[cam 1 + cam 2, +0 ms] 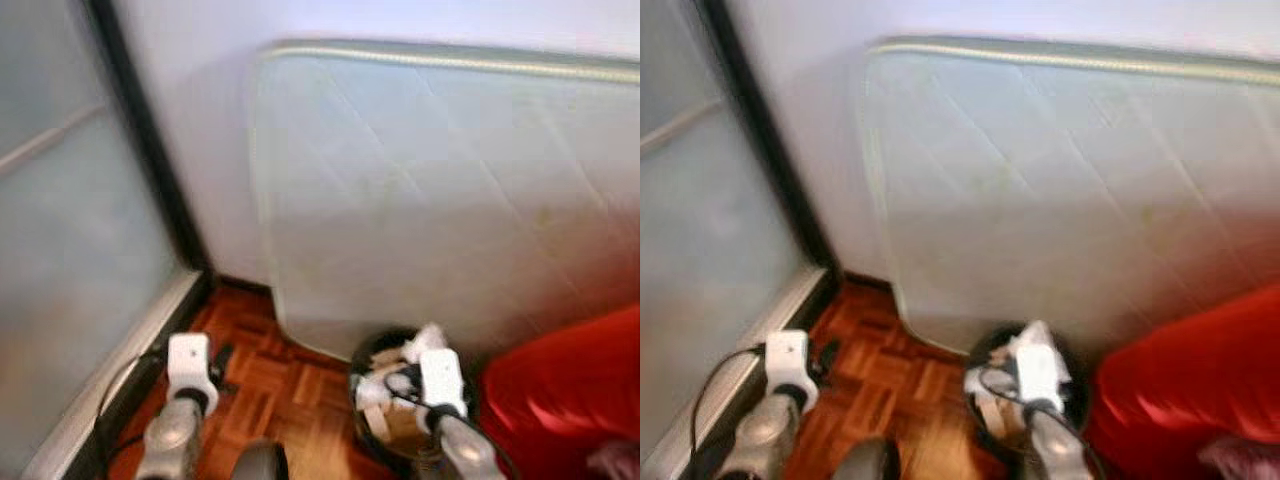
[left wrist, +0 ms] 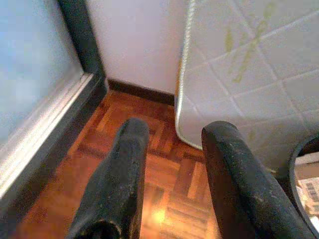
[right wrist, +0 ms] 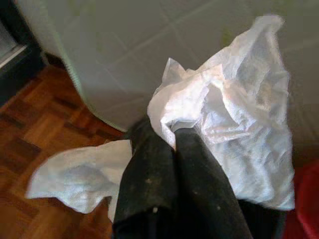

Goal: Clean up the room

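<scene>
One crumpled tissue point(image 3: 234, 99) is clenched by the right gripper point(image 3: 174, 137) above the bin point(image 1: 372, 350); release is best directly overhead (left gripper point(image 2: 172, 144) spread, empty).

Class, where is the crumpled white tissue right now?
The right end effector pinches the tissue above the black bin, beside the leaning mattress.

Bin point(image 1: 385, 352) before mattress point(image 1: 450, 190)

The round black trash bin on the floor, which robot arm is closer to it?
Right. The right end effector, shut on crumpled white paper, hangs over the round black trash bin. The left end effector hovers above bare parquet floor beside it.
</scene>
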You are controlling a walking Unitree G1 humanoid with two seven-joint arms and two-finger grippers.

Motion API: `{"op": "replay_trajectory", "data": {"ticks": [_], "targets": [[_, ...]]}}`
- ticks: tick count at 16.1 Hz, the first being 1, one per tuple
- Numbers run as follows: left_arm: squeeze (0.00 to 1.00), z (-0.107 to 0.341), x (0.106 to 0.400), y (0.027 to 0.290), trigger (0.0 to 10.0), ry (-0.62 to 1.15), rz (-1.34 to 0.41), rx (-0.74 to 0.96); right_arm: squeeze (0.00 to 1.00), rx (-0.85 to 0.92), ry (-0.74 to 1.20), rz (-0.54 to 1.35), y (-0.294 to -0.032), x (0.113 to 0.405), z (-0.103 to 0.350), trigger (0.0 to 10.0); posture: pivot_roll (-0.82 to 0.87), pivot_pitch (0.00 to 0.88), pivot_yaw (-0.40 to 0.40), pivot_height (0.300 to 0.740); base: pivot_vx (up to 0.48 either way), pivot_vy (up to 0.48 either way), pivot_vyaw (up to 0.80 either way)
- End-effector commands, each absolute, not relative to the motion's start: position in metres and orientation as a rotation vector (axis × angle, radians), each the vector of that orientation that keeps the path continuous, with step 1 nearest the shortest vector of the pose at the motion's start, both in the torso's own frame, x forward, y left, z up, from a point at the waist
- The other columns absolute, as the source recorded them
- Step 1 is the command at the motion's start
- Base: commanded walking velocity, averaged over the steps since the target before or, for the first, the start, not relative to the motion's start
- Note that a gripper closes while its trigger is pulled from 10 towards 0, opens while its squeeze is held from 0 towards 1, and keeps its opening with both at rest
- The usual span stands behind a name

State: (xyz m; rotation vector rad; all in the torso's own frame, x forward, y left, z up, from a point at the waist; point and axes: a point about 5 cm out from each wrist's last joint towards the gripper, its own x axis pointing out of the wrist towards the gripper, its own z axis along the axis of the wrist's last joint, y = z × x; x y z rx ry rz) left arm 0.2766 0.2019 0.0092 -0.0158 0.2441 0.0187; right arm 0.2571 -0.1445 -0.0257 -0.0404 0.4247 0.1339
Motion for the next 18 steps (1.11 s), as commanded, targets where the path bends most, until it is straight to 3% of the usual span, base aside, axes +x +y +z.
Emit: {"op": "replay_trajectory", "data": {"ticks": [1,6,11,14,15,16,17,18], "targets": [[0.00,0.013,0.280,0.196,10.0,0.222,0.008,-0.025,0.00,-0.035,0.422,0.102,-0.154,0.257,-0.026,10.0,0.04,0.079,0.024,0.632,0.334,0.000,0.00],[0.00,0.012,0.277,0.194,10.0,0.217,-0.013,-0.026,0.00,-0.087,0.485,0.078,-0.154,0.258,-0.029,10.0,0.05,0.095,0.032,0.632,0.122,0.000,0.00],[0.00,0.013,0.272,0.195,10.0,0.213,-0.035,-0.019,0.00,-0.176,0.571,0.242,-0.132,0.263,-0.032,10.0,0.09,0.148,0.051,0.632,0.000,0.000,0.00],[0.00,0.014,0.267,0.196,10.0,0.206,-0.053,-0.011,0.00,-0.138,0.576,0.222,-0.129,0.273,-0.025,10.0,0.11,0.177,0.060,0.632,0.000,0.000,0.00],[0.00,0.014,0.266,0.198,10.0,0.208,-0.054,-0.007,0.33,-0.134,0.578,0.224,-0.127,0.275,-0.024,10.0,0.11,0.186,0.065,0.632,0.000,0.000,0.00],[0.00,0.014,0.265,0.199,10.0,0.210,-0.054,-0.005,0.79,-0.127,0.577,0.231,-0.124,0.276,-0.023,10.0,0.11,0.190,0.067,0.632,0.000,0.000,0.00],[0.00,0.015,0.264,0.199,10.0,0.209,-0.057,-0.005,1.00,-0.129,0.575,0.231,-0.123,0.277,-0.022,10.0,0.11,0.199,0.068,0.632,0.000,0.000,0.00],[0.00,0.015,0.264,0.198,10.0,0.210,-0.060,-0.007,1.00,-0.126,0.574,0.217,-0.123,0.278,-0.021,10.0,0.12,0.205,0.069,0.632,0.000,0.000,0.00]]}}
